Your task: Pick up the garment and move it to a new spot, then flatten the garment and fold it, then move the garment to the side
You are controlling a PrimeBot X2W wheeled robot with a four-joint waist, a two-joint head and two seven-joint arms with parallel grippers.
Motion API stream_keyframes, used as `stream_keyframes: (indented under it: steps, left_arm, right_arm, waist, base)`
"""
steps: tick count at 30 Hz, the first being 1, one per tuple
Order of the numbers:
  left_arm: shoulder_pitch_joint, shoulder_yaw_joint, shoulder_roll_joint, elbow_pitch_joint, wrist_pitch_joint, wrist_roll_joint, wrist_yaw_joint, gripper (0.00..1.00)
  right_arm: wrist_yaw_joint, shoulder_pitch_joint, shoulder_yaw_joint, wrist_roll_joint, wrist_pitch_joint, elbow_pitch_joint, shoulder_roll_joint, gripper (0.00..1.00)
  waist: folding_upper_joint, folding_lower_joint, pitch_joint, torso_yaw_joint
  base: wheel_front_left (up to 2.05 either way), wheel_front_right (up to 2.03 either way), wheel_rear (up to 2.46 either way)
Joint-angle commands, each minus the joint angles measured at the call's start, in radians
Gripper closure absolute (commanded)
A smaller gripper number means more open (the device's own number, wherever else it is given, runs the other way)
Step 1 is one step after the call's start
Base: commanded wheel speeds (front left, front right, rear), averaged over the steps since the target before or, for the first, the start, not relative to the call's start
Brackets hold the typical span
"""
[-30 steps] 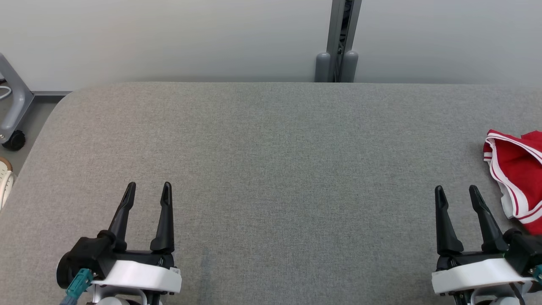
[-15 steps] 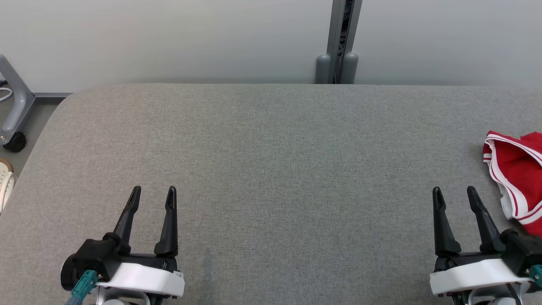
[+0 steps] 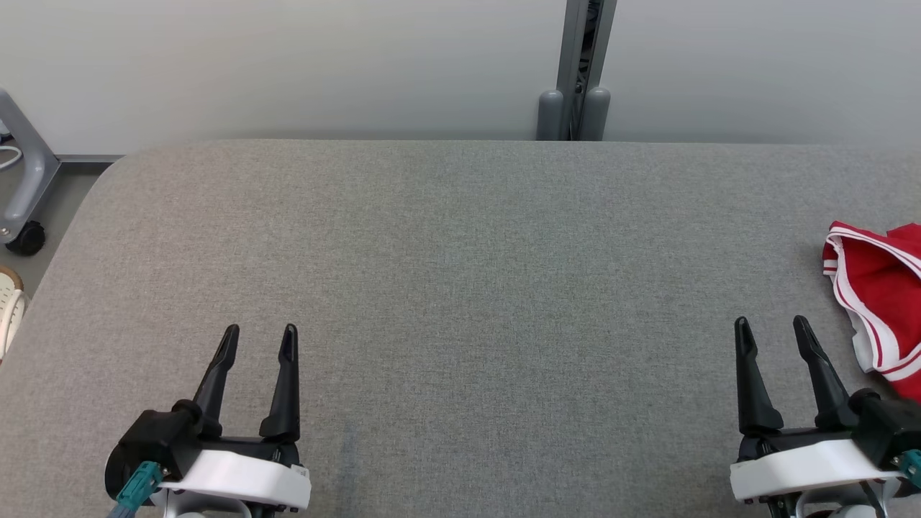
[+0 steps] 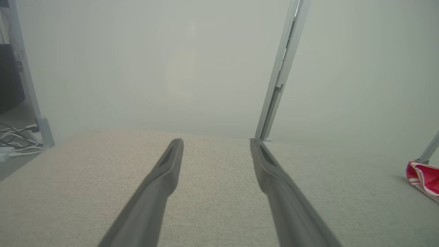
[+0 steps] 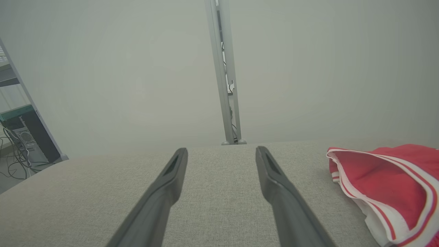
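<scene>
counter [image 3: 460, 288]: grey cloth top | red garment [image 3: 881, 288]: on the counter's right edge, bunched, white-trimmed opening facing left; visible length runs far-to-near, rest cut off | left tool [image 3: 260, 331], right tool [image 3: 770, 322]: both spread, holding nothing | stage: fits garment awaiting pickup, or already set aside; not flat.

Long black fingers [image 3: 285, 381], white wrists [image 3: 237, 485], teal plug [image 3: 137, 483]

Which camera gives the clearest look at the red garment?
The right wrist view: the red garment lies large and close, white-striped trim plain, though cut at the frame's right edge. The head view crops the red garment at its right edge; the left wrist view catches a small, hazy corner.
</scene>
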Motion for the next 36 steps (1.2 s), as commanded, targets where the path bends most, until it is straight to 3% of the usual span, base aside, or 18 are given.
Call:
stream_keyframes:
  steps: [1,18,19,23,36]
  left_arm:
    - [0.002,0.004,0.004,0.002,-0.004,-0.004,-0.004,0.0]
    - [0.004,0.007,0.003,0.006,-0.004,-0.019,-0.015,0.0]
    - [0.0,0.005,0.0,0.008,0.0,-0.02,-0.013,1.0]
    - [0.022,0.001,-0.006,0.041,0.005,-0.024,-0.013,1.0]
    - [0.022,0.006,0.003,0.028,0.052,-0.262,-0.015,1.0]
  right_arm:
    - [0.0,0.004,0.001,-0.001,-0.004,0.001,-0.002,0.0]
    - [0.0,0.001,0.005,0.0,-0.004,0.007,-0.002,0.0]
    - [0.0,0.0,0.005,0.002,0.0,0.004,0.0,1.0]
    - [0.0,0.015,0.009,0.005,0.002,0.034,0.008,1.0]
    - [0.0,0.027,-0.005,0.266,0.053,0.021,-0.013,1.0]
  waist:
    - [-0.0001,0.0,0.0,0.0]
    - [-0.0001,0.0,-0.001,0.001]
    - [-0.0001,0.0001,-0.001,0.001]
    - [-0.0001,0.0,-0.001,0.001]
    - [-0.0001,0.0,-0.008,-0.002]
  base:
    - [0.0,0.0,0.0]
    - [0.0,0.0,0.0]
    - [0.0,0.0,0.0]
    - [0.0,0.0,0.0]
    - [0.0,0.0,0.0]
